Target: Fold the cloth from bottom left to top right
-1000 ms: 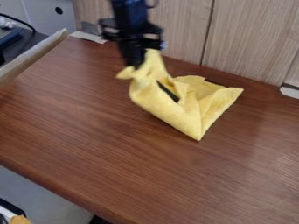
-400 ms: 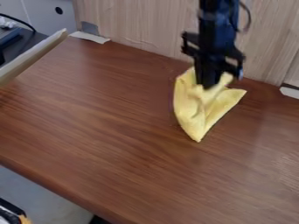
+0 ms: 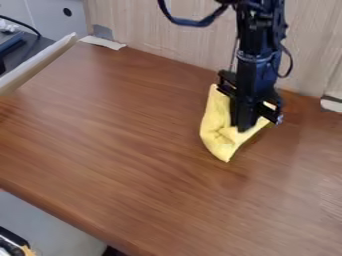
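Observation:
The black gripper hangs down at the right of centre, low over the yellow cloth, its tips against the cloth's upper surface. Part of the cloth lies behind the gripper and is hidden. What shows is a narrow, crumpled, folded shape, with a pointed corner toward the front and another edge rising at the upper left. Whether the gripper holds any cloth cannot be made out.
The brown wooden table ends at a pale wood panel just behind the cloth. A light-coloured board edge stands at the upper left, beside dark equipment.
The gripper has moved right and then lower, carrying the cloth's left part over to the right. The cloth now covers a narrower area, while its front corner has stayed in place.

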`<action>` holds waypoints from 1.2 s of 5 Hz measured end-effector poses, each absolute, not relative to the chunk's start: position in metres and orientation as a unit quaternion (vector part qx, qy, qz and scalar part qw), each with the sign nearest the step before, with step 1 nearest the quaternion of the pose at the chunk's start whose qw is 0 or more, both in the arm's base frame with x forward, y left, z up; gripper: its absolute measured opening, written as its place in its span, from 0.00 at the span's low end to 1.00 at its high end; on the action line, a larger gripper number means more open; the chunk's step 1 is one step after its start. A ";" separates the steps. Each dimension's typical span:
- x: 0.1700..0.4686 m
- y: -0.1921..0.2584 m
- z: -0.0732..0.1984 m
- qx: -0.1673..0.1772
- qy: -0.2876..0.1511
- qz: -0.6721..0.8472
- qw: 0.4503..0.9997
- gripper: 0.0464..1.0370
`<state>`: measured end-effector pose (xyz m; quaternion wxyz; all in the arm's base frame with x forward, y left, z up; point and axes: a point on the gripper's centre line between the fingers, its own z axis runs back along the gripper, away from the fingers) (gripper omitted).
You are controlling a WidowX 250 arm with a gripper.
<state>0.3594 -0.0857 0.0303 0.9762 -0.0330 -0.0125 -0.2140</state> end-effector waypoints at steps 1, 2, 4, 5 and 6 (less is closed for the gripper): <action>0.358 -0.087 0.018 -0.035 0.002 -0.220 0.975 0.01; 0.360 -0.087 0.016 -0.035 -0.001 -0.219 0.975 0.03; 0.358 -0.085 0.011 -0.044 0.019 -0.224 0.973 0.43; 0.356 -0.083 0.013 -0.045 0.017 -0.217 0.975 0.71; 0.354 -0.079 0.014 -0.044 0.017 -0.211 0.976 0.94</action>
